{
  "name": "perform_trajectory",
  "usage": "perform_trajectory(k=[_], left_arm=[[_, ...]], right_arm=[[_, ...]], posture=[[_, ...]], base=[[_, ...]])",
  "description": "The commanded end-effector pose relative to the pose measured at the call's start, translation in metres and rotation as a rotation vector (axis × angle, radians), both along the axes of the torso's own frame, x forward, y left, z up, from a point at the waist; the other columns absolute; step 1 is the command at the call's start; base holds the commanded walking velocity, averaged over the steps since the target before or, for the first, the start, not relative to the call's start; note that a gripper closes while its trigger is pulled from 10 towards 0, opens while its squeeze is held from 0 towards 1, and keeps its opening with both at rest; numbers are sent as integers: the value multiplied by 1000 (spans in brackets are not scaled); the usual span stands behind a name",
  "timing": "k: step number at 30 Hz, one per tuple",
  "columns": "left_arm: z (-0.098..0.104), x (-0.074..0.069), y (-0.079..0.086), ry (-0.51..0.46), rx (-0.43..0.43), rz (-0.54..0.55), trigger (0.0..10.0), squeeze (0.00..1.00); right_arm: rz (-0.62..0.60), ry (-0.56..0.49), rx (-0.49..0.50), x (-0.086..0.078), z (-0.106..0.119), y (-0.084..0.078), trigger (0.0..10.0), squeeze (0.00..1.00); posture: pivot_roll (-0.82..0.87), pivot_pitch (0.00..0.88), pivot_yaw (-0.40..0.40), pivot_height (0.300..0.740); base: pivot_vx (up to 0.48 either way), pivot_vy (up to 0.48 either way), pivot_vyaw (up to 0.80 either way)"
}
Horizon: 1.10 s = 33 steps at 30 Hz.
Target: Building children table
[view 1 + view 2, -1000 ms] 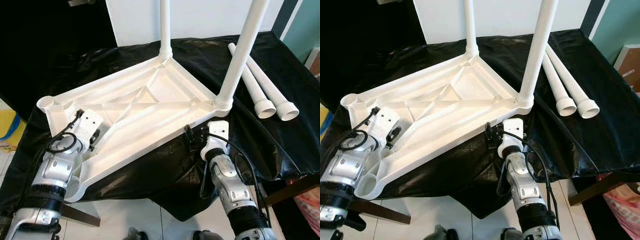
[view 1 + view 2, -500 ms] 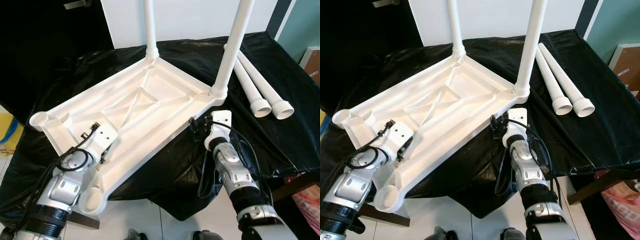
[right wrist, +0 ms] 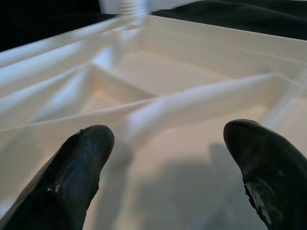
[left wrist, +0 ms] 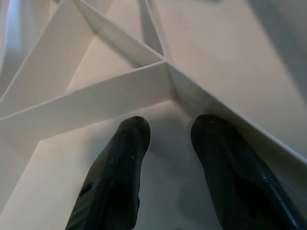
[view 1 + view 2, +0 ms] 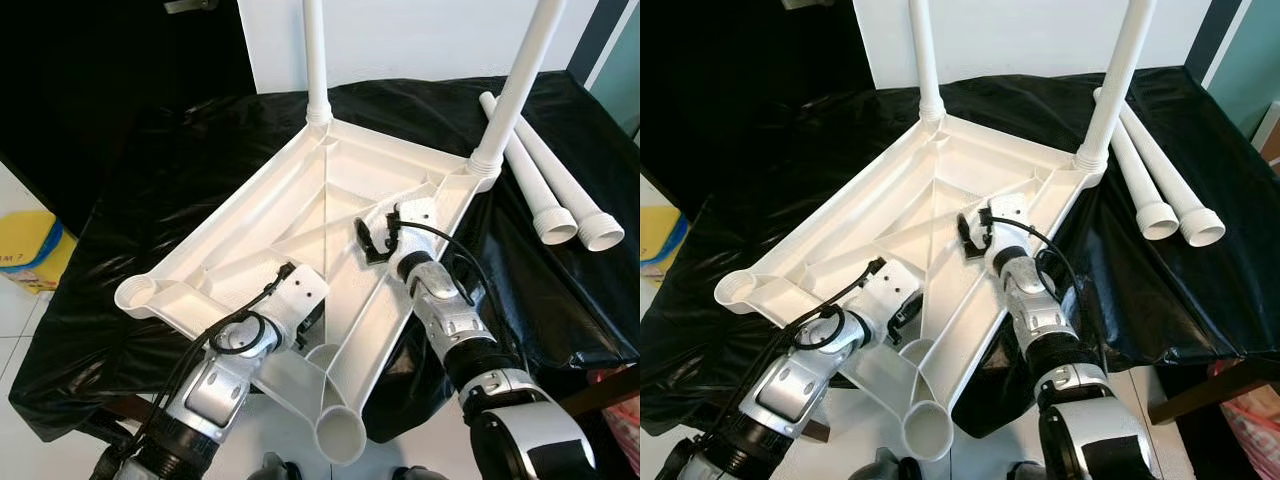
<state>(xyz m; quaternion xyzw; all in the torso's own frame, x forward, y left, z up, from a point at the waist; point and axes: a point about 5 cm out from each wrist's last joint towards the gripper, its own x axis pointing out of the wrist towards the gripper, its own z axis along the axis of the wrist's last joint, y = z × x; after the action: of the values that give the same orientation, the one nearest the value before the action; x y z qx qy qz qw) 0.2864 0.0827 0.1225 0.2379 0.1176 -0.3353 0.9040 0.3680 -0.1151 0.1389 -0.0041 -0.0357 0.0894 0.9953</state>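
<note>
While the white tabletop (image 5: 300,215) lies upside down on the black cloth (image 5: 170,170), two of its legs already stand up from the far corners: one leg (image 5: 316,50) at the back, another leg (image 5: 520,80) on the robot's right. Two spare legs (image 5: 545,185) lie side by side on the cloth, just beyond that right corner. Two sockets are bare: one socket (image 5: 135,296) at the left corner, and a near socket (image 5: 340,437) that hangs out over the table edge towards the robot.

The left gripper (image 4: 168,143) sits down among the ribs on the underside, its fingers (image 4: 115,177) only narrowly parted and holding nothing, tips close to where several ribs meet. The right gripper (image 3: 168,158) hovers over the right side of the tray with its fingers (image 3: 76,163) spread wide, also empty.

My guess is the robot is turning the top to bring a bare socket within reach. To do that well, I'd push against a rib or the rim, not the flat panel, and keep the slide slow, since the near corner overhangs and the glossy cloth looks slippery. Keeping one gripper bracing the top while the right arm fetches a spare leg seems the sensible plan; the upright legs could make it tip if it is shoved hard.
</note>
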Motion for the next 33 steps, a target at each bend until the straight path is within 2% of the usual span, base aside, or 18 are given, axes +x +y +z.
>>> perform_trajectory(k=[1,2,4,7,11,14,21,23,31,33], left_arm=[[-4,-1,-3,51,-1,-59,10000,0],[3,12,12,0,25,26,10000,0],[5,16,19,-21,36,58,10000,0],[26,34,46,-123,35,189,10000,0],[32,37,52,-144,26,219,10000,0],[48,41,62,-197,-49,239,10000,0],[55,43,69,-208,-89,236,10000,0],[61,40,73,-209,-124,213,10000,0],[63,31,72,-181,-128,134,10000,0],[60,27,72,-170,-75,105,10000,0]], right_arm=[[-11,11,1,-1,-5,-1,10000,0],[-31,-3,-4,-5,-7,-7,10000,0],[-39,-9,-7,-6,-8,-9,10000,0],[-99,-74,-1,-16,-8,-23,10000,0],[-115,-100,-4,-20,-8,-26,10000,0],[-188,-150,-31,-36,-11,-36,10000,0],[-308,-179,-44,-54,-13,-48,10000,0],[-434,-176,-67,-67,-19,-59,10000,0],[-570,-108,-54,-71,-28,-72,10000,0],[-611,-86,-33,-69,-30,-77,10000,0]], posture=[[-38,118,53,740],[-44,116,57,740],[-44,116,57,740],[-52,115,63,740],[-53,114,64,740],[-59,113,61,740],[-65,108,57,740],[-68,106,56,740],[-68,105,48,740],[-63,109,44,740]], base=[[0,0,0],[0,0,0],[0,0,0],[0,0,0],[0,0,0],[0,0,0],[0,0,0],[0,0,0],[0,0,0],[0,0,0]])
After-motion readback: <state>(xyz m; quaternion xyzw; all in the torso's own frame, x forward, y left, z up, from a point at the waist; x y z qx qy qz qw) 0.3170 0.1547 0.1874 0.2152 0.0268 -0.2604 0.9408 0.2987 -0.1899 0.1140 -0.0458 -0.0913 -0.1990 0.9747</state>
